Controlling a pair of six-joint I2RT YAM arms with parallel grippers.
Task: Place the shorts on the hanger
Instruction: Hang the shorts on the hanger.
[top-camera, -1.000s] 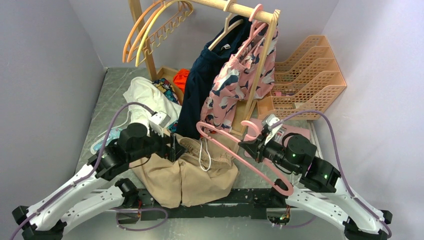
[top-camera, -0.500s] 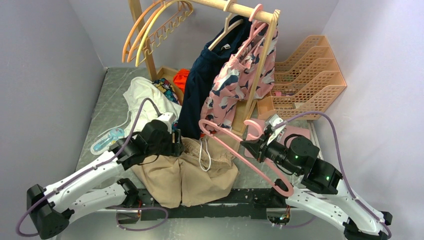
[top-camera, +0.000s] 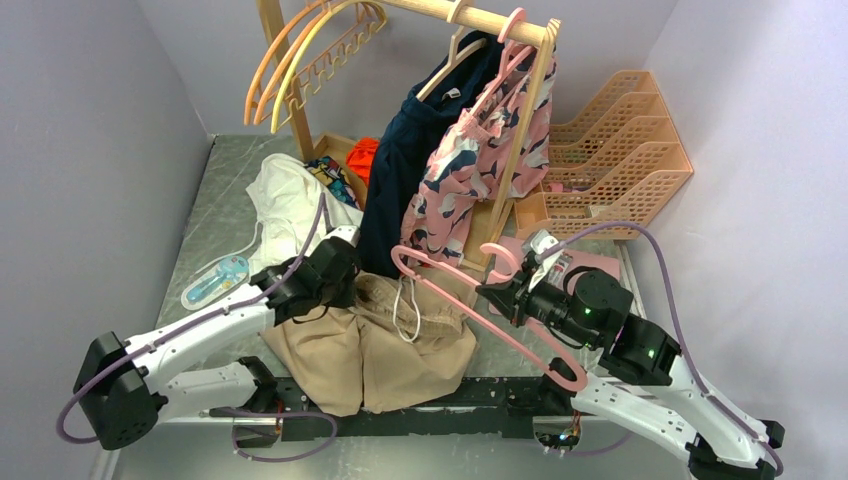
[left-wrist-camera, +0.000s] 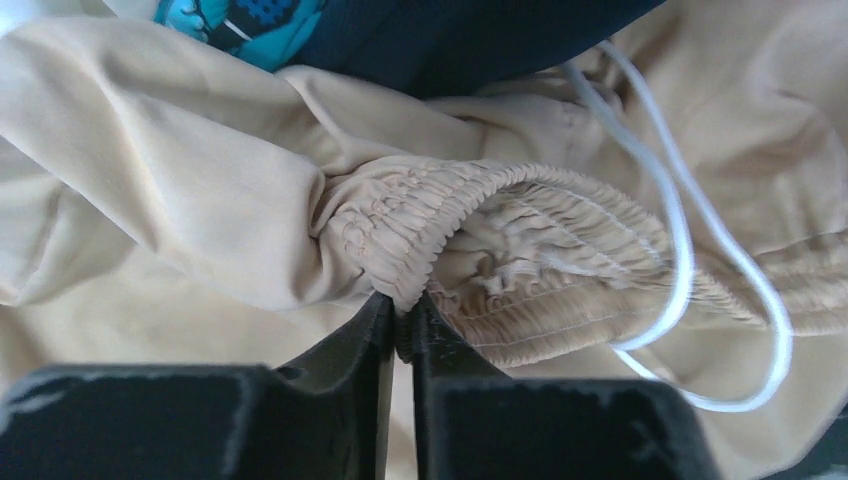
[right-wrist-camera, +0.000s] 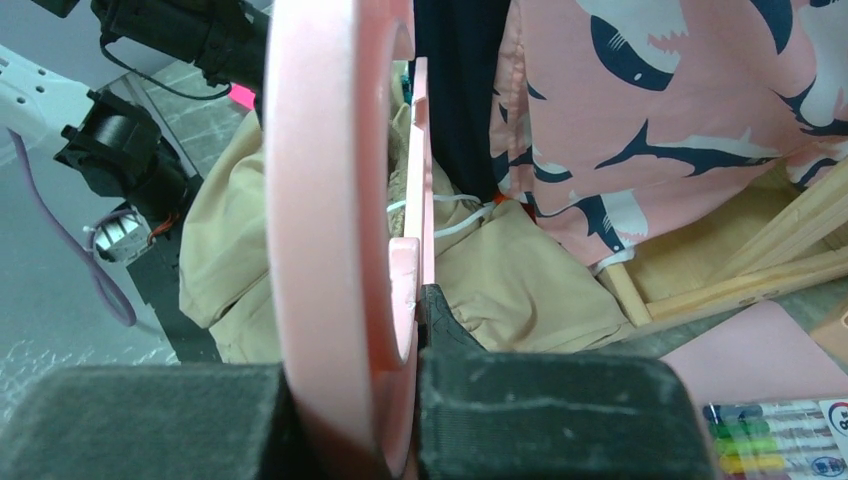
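The tan shorts (top-camera: 370, 350) lie bunched at the table's near edge, with the white drawstring (top-camera: 405, 310) looped on top. My left gripper (top-camera: 350, 285) is at their left waistband corner. In the left wrist view it (left-wrist-camera: 402, 305) is shut on the gathered elastic waistband of the shorts (left-wrist-camera: 200, 200), a fold pinched between the black fingers (left-wrist-camera: 350, 360). My right gripper (top-camera: 500, 298) holds the pink hanger (top-camera: 470, 300) slanted above the right side of the shorts, hook toward the rack. The right wrist view shows that gripper (right-wrist-camera: 415, 300) shut on the hanger (right-wrist-camera: 330, 200), the shorts (right-wrist-camera: 520, 280) behind it.
A wooden rack (top-camera: 520, 150) behind carries a navy garment (top-camera: 400, 170), a pink patterned garment (top-camera: 480, 160), and orange and yellow hangers (top-camera: 300, 60). A peach basket organizer (top-camera: 610, 150) stands back right. A white cloth (top-camera: 290, 195) and a small blue object (top-camera: 215, 278) lie at left.
My left gripper has come down onto the shorts and shut on the waistband, having stood open before. The right gripper and hanger have stayed nearly in place.
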